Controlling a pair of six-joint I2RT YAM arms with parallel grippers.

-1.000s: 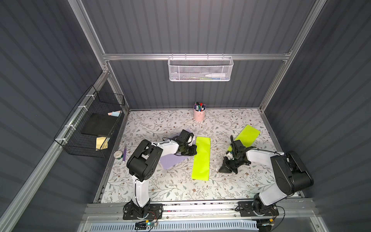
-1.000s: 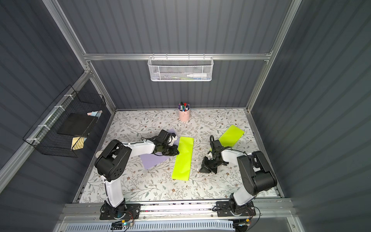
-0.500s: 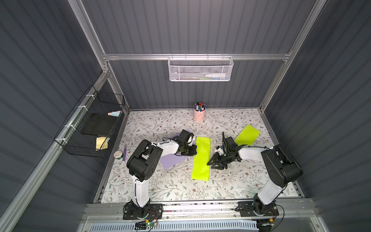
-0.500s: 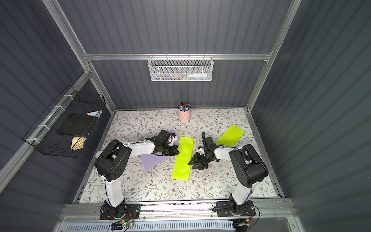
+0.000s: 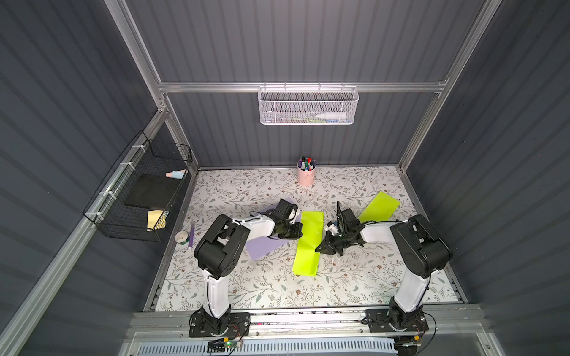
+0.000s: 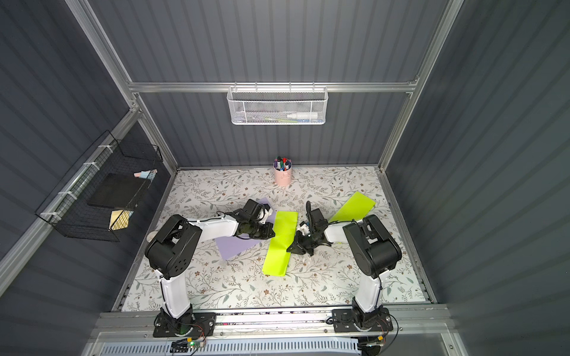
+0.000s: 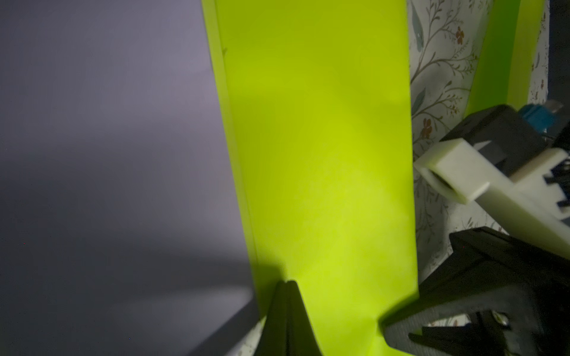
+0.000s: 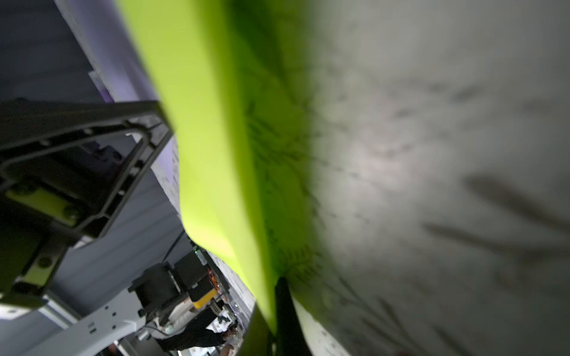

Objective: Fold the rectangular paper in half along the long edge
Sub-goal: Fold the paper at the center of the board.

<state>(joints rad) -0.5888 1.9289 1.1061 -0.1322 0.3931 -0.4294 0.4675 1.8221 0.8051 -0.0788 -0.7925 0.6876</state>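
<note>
Green paper (image 5: pixel 308 243): where off your grippers?
— Between them, mid-tabletop (image 5: pixel 246 191). Long axis runs from the front edge toward the back edge, slightly slanted. My left gripper (image 5: pixel 299 231) is clenched and empty, tip resting by the left long edge. My right gripper (image 5: pixel 318 250) is clamped on the right long edge, which looks lifted there. Both equally near.
— What can't you make out?
— Whether it's already doubled. The left wrist view shows a thin second strip along the left edge, maybe a lower layer. The right wrist view is blurred, and the top views hide the pinch itself. Purple sheet (image 5: pixel 262 246) touches or slips under that left edge; I cannot tell which.
</note>
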